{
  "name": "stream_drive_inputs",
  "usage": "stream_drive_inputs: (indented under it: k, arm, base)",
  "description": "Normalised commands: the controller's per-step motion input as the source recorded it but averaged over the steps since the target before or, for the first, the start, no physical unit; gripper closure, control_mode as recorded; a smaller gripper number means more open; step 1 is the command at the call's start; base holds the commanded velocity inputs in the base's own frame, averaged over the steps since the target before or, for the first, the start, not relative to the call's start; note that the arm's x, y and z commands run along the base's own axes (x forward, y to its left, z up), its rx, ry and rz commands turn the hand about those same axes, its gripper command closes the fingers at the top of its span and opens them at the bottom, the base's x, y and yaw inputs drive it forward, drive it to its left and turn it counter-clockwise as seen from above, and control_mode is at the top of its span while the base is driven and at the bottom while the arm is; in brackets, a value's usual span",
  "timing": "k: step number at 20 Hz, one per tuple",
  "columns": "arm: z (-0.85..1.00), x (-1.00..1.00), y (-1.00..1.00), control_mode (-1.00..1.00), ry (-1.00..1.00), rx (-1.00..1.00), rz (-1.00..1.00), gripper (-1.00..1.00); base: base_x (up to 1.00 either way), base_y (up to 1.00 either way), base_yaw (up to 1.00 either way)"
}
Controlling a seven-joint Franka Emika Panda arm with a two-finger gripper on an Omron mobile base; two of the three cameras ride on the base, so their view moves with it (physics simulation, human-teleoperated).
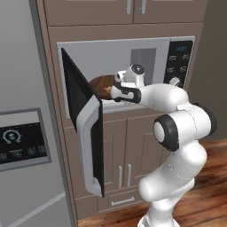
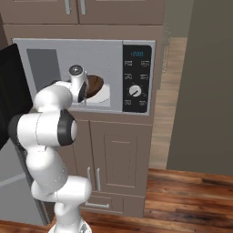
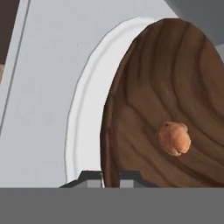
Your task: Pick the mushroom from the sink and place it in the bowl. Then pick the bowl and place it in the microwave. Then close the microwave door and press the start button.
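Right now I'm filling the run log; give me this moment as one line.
stage: bowl into microwave | gripper: shut on bowl rim | mushroom: in bowl | bowl: over white turntable | door: open

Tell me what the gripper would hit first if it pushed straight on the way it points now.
The gripper already straddles the bowl rim, fingers nearly shut on it. Straight on lies the white turntable plate under the bowl, then probably the microwave floor or back wall; depth is unclear.

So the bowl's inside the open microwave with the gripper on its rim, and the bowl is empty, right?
Not quite. The bowl isn't empty: the hand view shows the mushroom lying in it. The rest holds: the microwave stands open, and the gripper is on the bowl's rim.
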Motion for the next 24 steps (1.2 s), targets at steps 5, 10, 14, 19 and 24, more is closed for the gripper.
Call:
stream_drive_inputs:
  k: [5, 10, 14, 19, 24]
  arm:
    - [-0.15, 0.15, 0.0, -1.0, 0.02, 0.0, 0.0, -1.0]
    - [0.15, -0.19, 0.0, -1.0, 0.0, 0.0, 0.0, -1.0]
    - [0.47, -0.82, 0.0, -1.0, -0.03, 0.02, 0.0, -1.0]
    - [0.5, -1.0, -0.02, -1.0, -0.01, 0.13, 0.0, -1.0]
    - [0.46, -1.0, -0.01, -1.0, 0.0, 0.15, 0.08, -1.0]
  base:
    - [0.0, 0.0, 0.0]
    - [0.0, 0.0, 0.0]
    - [0.0, 0.0, 0.0]
    - [0.0, 0.0, 0.0]
    - [0.0, 0.0, 0.0]
